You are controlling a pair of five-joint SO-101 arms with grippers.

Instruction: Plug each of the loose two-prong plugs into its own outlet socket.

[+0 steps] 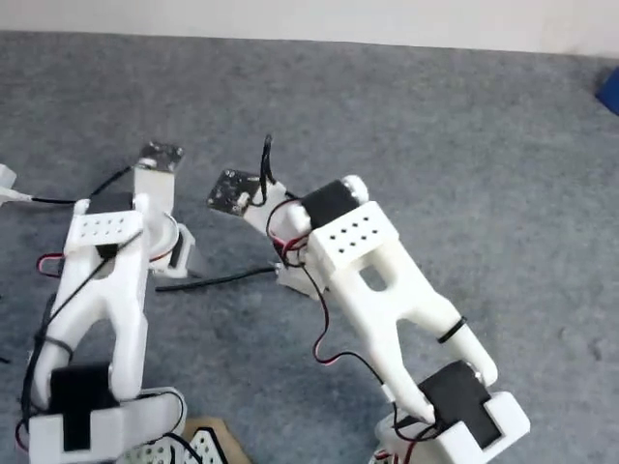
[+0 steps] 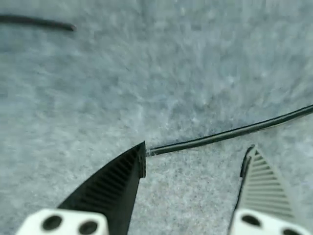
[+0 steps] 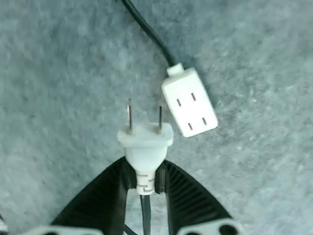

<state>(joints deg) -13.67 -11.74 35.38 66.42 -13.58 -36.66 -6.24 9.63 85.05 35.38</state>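
My right gripper [image 3: 145, 183] is shut on a white two-prong plug [image 3: 145, 142], whose prongs point away from the wrist. Just beside the prongs a white outlet socket block [image 3: 190, 102] lies on the grey carpet, slots facing up, on a black cord [image 3: 149, 32]. The prongs stand apart from the block, offset to its side. My left gripper [image 2: 197, 148] is open and low over the carpet. A black cable [image 2: 230, 133] runs across between its fingertips and meets the tip of the black finger [image 2: 117, 181]. The same cable [image 1: 213, 280] lies between the two arms.
A small white piece on a black lead [image 1: 8, 184] sits at the left edge. The left arm [image 1: 97, 290] and the right arm [image 1: 387, 280] stand close together. A blue object [image 1: 609, 92] is far right. Open grey carpet [image 1: 435, 126] stretches behind.
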